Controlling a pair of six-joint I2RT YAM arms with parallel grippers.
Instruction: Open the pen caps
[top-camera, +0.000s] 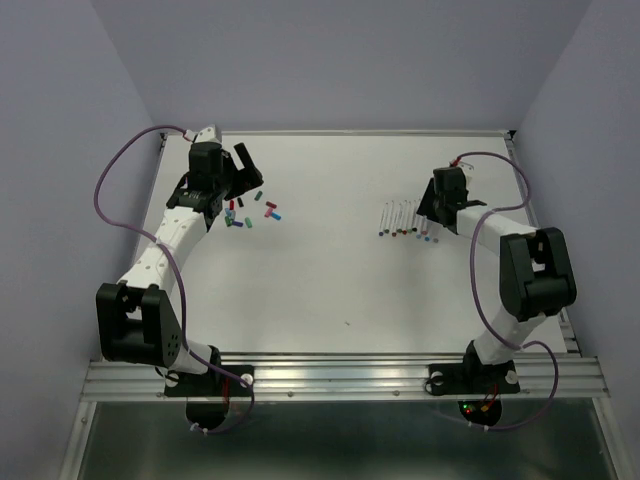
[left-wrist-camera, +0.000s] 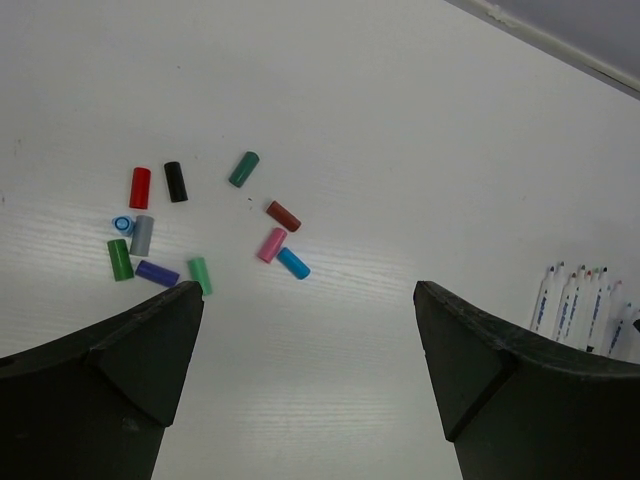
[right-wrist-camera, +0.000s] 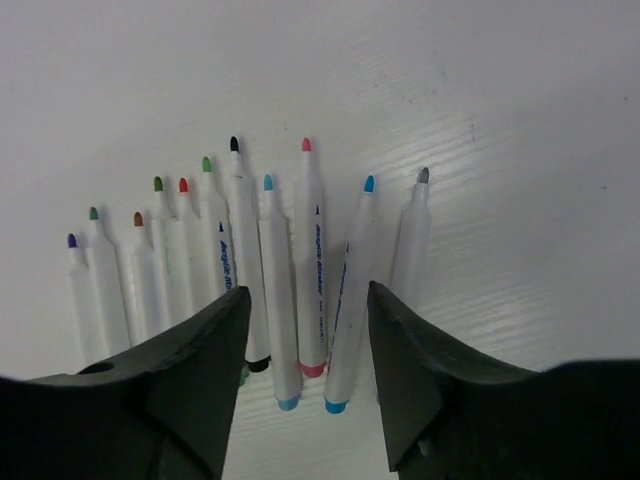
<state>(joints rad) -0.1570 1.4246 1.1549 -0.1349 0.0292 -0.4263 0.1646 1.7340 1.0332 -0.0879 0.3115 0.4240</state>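
Several pen caps in red, black, teal, brown, pink, blue, grey, green and purple lie loose on the white table, left of centre in the top view. My left gripper hangs open above the bare table just near of them, nothing between its fingers; in the top view the left gripper is left of centre. Several uncapped white pens lie side by side right of centre. My right gripper is open over their rear ends, four barrels lying between the jaws.
The white table ends at a grey wall behind and at an aluminium rail in front. The pen row also shows at the right edge of the left wrist view as white barrels.
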